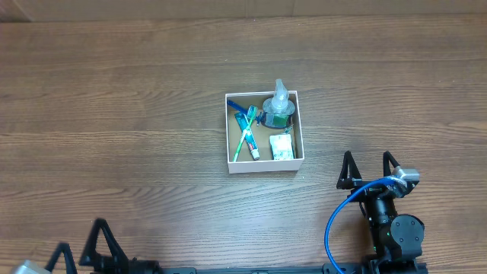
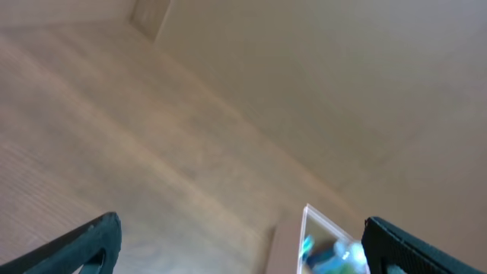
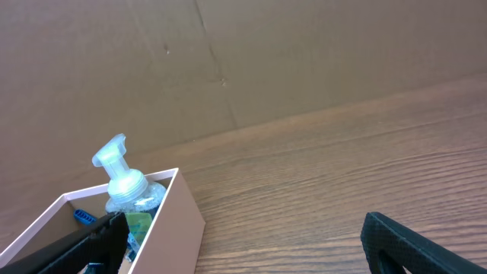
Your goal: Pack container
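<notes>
- The container (image 1: 264, 165) sits open side up on the desk (image 1: 114, 114), a little right of centre. It is squarish with no clear long axis, its walls nearly parallel to the desk's edges.
- Inside, a pump bottle (image 1: 279, 106) stands at the far right corner, and a slim green-and-white item (image 1: 245, 140) lies slanted, running near to far.
- The right gripper (image 1: 367, 164) is spread wide and empty, near the container's right side but apart from it.
- The left gripper (image 1: 80, 242) is also wide and empty, well apart.

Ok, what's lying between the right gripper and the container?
Nothing. In the overhead view, only bare table separates the open right gripper from the container.
</notes>
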Controlling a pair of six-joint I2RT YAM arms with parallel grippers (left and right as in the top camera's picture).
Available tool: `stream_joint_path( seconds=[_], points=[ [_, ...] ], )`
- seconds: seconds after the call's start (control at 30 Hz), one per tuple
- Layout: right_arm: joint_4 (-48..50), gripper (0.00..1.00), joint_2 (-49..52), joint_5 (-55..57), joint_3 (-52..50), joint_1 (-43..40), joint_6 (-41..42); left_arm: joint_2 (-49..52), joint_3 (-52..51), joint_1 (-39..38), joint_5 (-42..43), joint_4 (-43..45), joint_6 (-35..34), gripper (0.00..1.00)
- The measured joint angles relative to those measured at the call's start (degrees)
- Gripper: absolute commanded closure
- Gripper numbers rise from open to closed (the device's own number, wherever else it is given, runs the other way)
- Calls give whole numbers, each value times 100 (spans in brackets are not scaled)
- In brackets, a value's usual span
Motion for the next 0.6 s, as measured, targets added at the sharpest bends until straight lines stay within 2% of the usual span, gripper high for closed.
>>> stream_joint_path(
  seconds=[0.13, 0.4, 0.5, 0.6],
  points=[
    [-2, 0, 0, 0, 0, 0, 2, -396, -37, 0, -4, -540, 0, 0],
    [-4, 0, 0, -2, 0, 0, 2, -649, -264, 2, -2, -772, 0, 0],
    [-4, 0, 0, 0, 0, 0, 2, -649, -426, 0, -44, -588, 2, 0],
    [0, 0, 0, 2, 0, 0, 0, -654, -874, 2, -166, 177, 2, 0]
  ],
)
